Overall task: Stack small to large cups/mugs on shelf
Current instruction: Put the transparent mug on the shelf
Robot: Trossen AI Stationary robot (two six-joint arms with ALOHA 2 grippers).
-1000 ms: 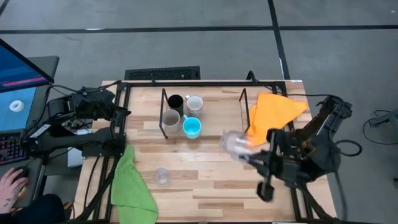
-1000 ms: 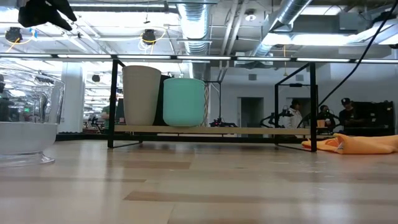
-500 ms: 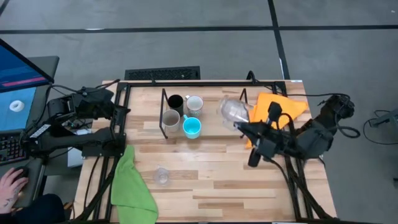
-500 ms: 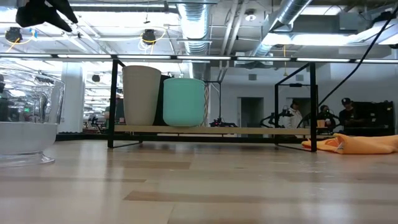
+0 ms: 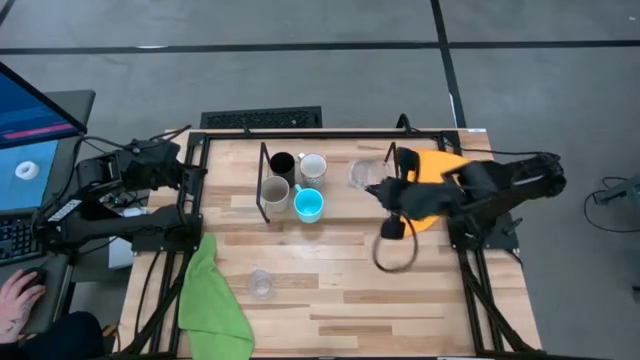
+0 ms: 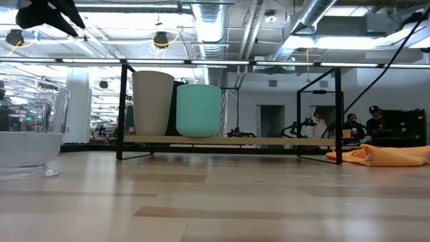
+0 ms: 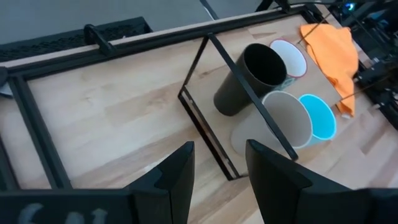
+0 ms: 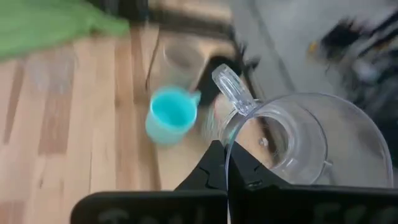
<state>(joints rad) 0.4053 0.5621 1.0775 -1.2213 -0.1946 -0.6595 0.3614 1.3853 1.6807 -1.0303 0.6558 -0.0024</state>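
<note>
My right gripper (image 5: pixel 384 190) is shut on a clear glass cup (image 5: pixel 362 174) above the right part of the shelf (image 5: pixel 391 165). The cup does not show in the low view. The black mug (image 5: pixel 282 163), white mug (image 5: pixel 313 166), grey-beige mug (image 5: pixel 275 190) and light blue mug (image 5: pixel 308 204) stand on the shelf's left part. The second clear glass cup (image 5: pixel 260 283) stands on the table near the front and also shows in the low view (image 6: pixel 30 141). My left gripper (image 7: pixel 217 168) is open and empty at the table's left edge. My right gripper holds the glass cup by its rim (image 8: pixel 231 155), beside the handle (image 8: pixel 229 87). The wall runs between the two fingers, one inside and one outside. The arm reaches in from the table's right. The cup is lifted clear over the shelf.
An orange cloth (image 5: pixel 445 172) lies at the far right, under my right arm. A green cloth (image 5: pixel 210 300) lies at the near left. A larger black frame (image 5: pixel 200 150) borders the table. A person's hand (image 5: pixel 15 300) rests left of the table.
My right gripper has carried the glass cup from the table's middle right toward the far edge and a little left. It now holds the cup over the shelf's right part. The arm has stretched out across the orange cloth.
</note>
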